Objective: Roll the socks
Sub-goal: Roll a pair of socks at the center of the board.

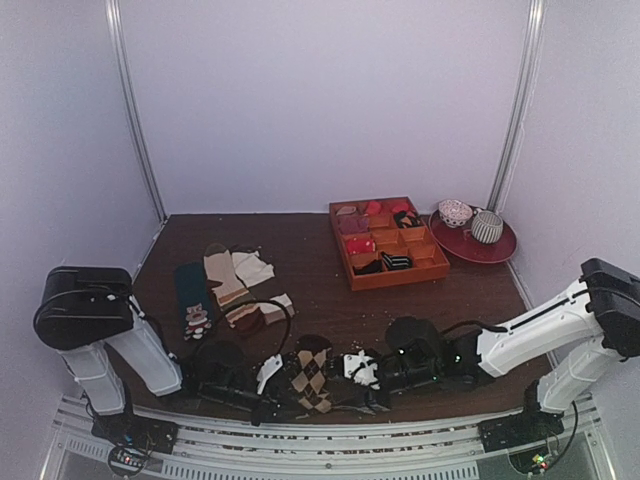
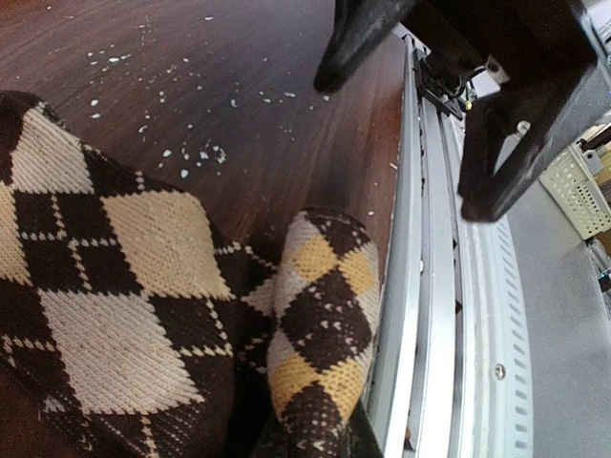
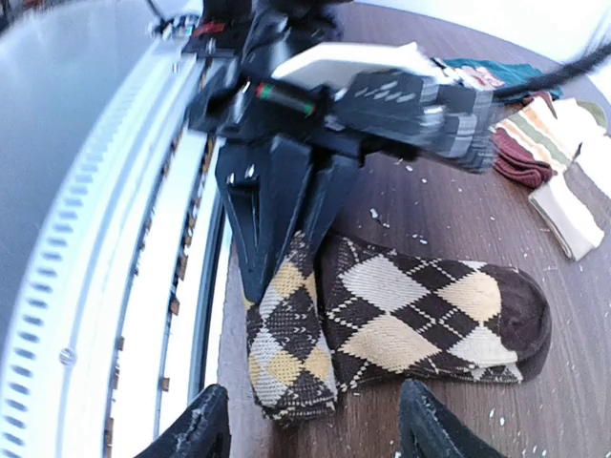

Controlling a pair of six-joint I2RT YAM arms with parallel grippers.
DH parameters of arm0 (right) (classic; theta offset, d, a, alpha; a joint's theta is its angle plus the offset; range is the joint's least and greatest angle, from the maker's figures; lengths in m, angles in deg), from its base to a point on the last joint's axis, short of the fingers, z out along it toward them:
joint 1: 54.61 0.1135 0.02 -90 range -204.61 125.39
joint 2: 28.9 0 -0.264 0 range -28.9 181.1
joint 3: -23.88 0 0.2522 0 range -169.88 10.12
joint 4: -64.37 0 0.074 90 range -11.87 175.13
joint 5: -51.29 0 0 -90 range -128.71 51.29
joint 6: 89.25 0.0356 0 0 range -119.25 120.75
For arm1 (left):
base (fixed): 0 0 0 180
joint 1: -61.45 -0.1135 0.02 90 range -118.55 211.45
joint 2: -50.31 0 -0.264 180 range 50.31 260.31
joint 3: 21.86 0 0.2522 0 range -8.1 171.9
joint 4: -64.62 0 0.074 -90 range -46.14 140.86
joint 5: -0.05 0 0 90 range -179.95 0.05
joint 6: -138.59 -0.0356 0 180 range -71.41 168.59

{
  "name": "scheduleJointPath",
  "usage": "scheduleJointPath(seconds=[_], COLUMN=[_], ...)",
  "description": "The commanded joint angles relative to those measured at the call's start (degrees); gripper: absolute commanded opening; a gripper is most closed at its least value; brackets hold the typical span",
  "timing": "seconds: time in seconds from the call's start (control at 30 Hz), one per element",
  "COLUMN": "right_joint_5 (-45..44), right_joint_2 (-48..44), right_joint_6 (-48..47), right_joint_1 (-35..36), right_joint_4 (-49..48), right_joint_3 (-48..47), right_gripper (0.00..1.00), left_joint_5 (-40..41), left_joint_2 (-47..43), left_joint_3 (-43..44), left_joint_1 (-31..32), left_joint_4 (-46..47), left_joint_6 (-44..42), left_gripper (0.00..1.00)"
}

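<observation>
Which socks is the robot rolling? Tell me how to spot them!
Look at the near edge of the table, between the two arms. The argyle socks lie there by the metal rail. They have brown and cream diamonds, while the striped socks and teal sock farther back have none.

A dark brown wooden table [image 1: 300, 250] fills the floor of a white-walled booth. Toward the back right sits an orange wooden tray [image 1: 388, 243] divided into compartments, holding small red and dark items. Just right of it is a round red plate [image 1: 495, 248] carrying a patterned cup [image 1: 455, 212] and a striped cup [image 1: 487, 227]. On the left lie a dark teal sock with a small figure print [image 1: 193, 298] and brown-and-cream striped socks [image 1: 237, 286] beside it. White crumbs [image 2: 186, 155] dot the tabletop.
</observation>
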Motion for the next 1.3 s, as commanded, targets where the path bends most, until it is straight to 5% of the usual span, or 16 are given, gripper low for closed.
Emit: scheduleJointPath(seconds=[0.0, 0.37, 0.63, 0.77, 0.97, 1.1, 1.27], right_joint_5=[-8.2, -10.7, -12.2, -6.6, 4.3, 12.0, 18.8], right_joint_2=[5.1, 12.6, 17.5, 17.7, 18.3, 24.5, 34.6], right_joint_6=[-11.4, -12.7, -9.2, -5.8, 0.9, 4.8, 8.5], right_joint_1=[4.3, 7.1, 6.5, 5.2, -1.0, -4.9, -7.2], right_joint_4=[-0.5, 3.9, 10.0, 13.9, 28.7, 45.5, 58.1], right_joint_3=[-3.2, -7.9, -12.1, -14.3, -22.8, -33.1, -41.4], right_gripper=[0.61, 0.54, 0.23, 0.15, 0.15, 0.15, 0.15], left_joint_5=[-2.5, -3.7, -3.4, 1.3, 15.1, 17.1, 16.1], left_joint_2=[3.1, 4.3, 3.0, -4.5, -26.6, -32.5, -25.6], left_joint_3=[-1.9, -1.9, -2.0, -1.6, 0.1, -0.6, -1.5], left_joint_1=[-0.3, -0.6, -1.0, -1.1, -1.1, -1.1, -1.1], left_joint_4=[-12.3, -11.6, -11.7, -17.0, -31.1, -29.4, -16.7], left_joint_6=[3.1, 2.1, 0.2, -4.0, -15.8, -23.1, -27.7], left_gripper=[0.00, 0.00, 0.00, 0.37, 0.64, 0.69, 0.68])
